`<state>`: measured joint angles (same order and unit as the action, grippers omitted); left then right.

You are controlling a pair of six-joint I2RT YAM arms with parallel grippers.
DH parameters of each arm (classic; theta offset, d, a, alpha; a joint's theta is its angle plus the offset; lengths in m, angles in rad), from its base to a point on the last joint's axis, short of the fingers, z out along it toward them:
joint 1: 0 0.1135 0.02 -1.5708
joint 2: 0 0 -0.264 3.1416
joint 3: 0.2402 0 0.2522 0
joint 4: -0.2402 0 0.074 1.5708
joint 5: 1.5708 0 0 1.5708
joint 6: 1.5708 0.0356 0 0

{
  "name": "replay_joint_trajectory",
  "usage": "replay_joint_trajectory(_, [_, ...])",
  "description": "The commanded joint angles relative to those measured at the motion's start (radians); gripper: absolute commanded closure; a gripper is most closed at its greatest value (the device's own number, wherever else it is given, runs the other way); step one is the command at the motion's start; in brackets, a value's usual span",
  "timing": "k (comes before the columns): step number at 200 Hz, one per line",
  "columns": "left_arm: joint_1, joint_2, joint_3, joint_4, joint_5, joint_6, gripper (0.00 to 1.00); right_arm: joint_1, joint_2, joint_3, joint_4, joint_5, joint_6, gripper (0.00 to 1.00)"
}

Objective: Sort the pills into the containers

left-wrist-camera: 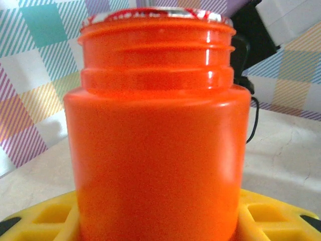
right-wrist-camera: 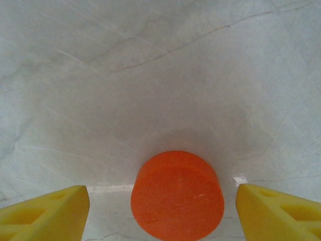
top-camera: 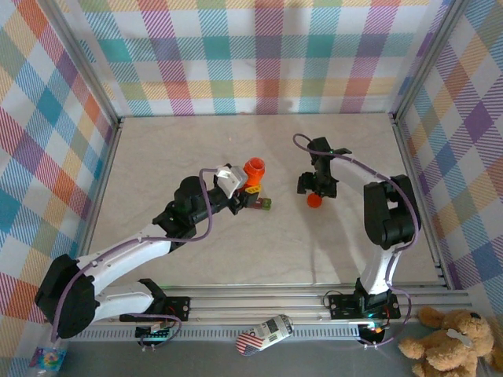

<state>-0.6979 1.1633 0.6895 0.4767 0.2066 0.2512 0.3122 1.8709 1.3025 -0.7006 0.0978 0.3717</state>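
The left gripper (top-camera: pixel 248 185) is clamped on the bottle (top-camera: pixel 254 167), just left of the middle of the top view. Its yellow fingers (left-wrist-camera: pixel 37 221) press the bottle's base from both sides in the left wrist view. The bottle stands upright with its cap off and its threads bare. No pills are visible, and I cannot tell whether the mouth is sealed.

The containers (top-camera: pixel 260 204) lie on the table (top-camera: pixel 157 157) just below the bottle in the top view, close by the left fingertips. The strip's long axis runs roughly left to right across the frame, with the green end towards the right. The left arm is clearly the nearer one, so pouring would likely mean tipping the bottle's mouth down-frame onto the strip.

The right gripper (right-wrist-camera: pixel 163 193) sits well to the right of the strip, pointing down. Its fingers are apart around the cap (right-wrist-camera: pixel 177 197), with a gap on each side. The cap rests flat on the table.
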Motion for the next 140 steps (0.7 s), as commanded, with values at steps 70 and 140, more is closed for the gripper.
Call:
replay_joint_trajectory(70, [0.108,0.1,-0.057,0.23,0.123,-0.139,1.0,-0.006,0.043,-0.027,0.01,0.009,-0.032,0.3])
replay_joint_trajectory(140, [0.13,0.142,-0.07,0.27,0.134,-0.17,1.0,-0.001,0.047,-0.062,0.025,-0.003,-0.03,0.36])
